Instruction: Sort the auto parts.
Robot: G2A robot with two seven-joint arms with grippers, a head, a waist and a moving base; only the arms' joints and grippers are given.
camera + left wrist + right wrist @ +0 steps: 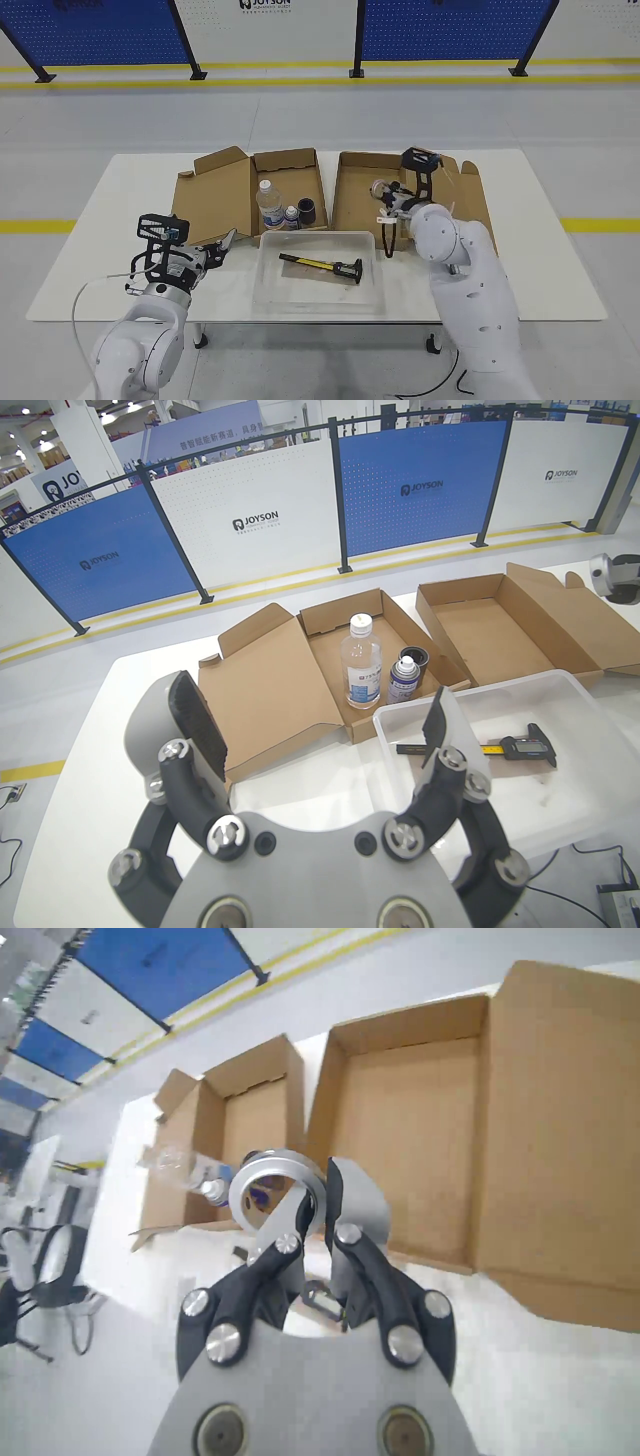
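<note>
My right gripper (316, 1208) is shut on the wall of a silver metal ring (272, 1178), held in the air above the near edge of the right cardboard box (415, 1138); in the top view the ring (381, 188) hangs over that box (358, 215). The left cardboard box (290, 175) holds a clear bottle (268, 200), a spray can (291, 214) and a black cylinder (306, 209). A clear plastic tray (375, 290) holds a digital caliper (325, 265). My left gripper (320, 725) stands open over the table, left of the tray (575, 685).
The boxes' open flaps (215, 195) spread over the table top (110, 230) on the left and on the far right (470, 195). Fence panels (90, 30) stand behind the table across the floor.
</note>
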